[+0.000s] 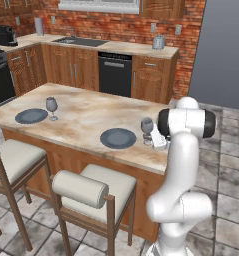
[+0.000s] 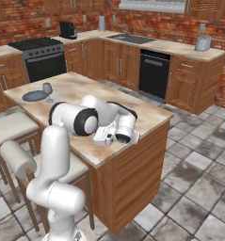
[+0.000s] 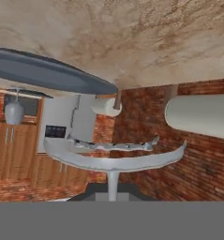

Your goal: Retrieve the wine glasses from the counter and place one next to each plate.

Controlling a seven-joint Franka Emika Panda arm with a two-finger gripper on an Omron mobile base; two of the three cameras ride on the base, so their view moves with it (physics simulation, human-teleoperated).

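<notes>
Two dark grey-blue plates lie on the marbled island (image 1: 86, 117). Beside the left plate (image 1: 31, 116) stands a wine glass (image 1: 51, 106), free of the arm. The right plate (image 1: 118, 138) has the second wine glass (image 1: 147, 126) upright at its right edge. My gripper (image 1: 155, 140) reaches in low from the right and is shut on this glass's stem. The hand view is rolled upside down: the held wine glass (image 3: 114, 161) spreads wide close to the lens, its stem running down to the fingers. Whether its foot rests on the island I cannot tell. The counter (image 1: 126, 48) runs along the brick wall behind.
Two cushioned stools (image 1: 93, 187) stand at the island's near side. On the counter are a toaster (image 1: 158, 42), a sink (image 1: 80, 41) and a coffee machine (image 1: 3, 35). A stove (image 2: 41, 52) sits at the left. Tiled floor lies open to the right of the island.
</notes>
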